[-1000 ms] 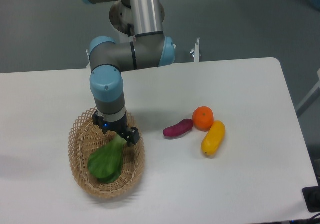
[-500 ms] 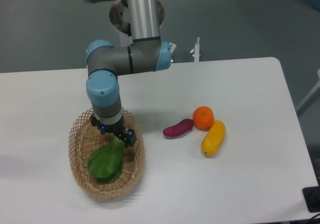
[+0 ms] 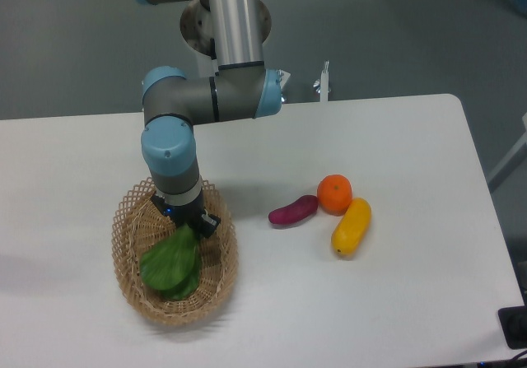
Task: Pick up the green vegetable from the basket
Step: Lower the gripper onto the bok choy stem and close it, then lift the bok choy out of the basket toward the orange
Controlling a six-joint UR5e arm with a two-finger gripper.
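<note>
The green vegetable lies in the tan wicker basket at the table's front left, with its broad leaves toward the front. Its pale stem end is hidden under my gripper. The gripper points straight down into the basket's back half, and its fingers look closed on the stem end. The leaves appear slightly raised and bunched against the gripper. The basket stands flat on the white table.
A purple eggplant-like piece, an orange and a yellow oblong fruit lie together right of the basket. A small white fixture stands at the table's back edge. A black object sits beyond the front right corner.
My arm has come down a little. The gripper sank onto the stem, and the vegetable has moved slightly left and up with it, its stem now covered.
</note>
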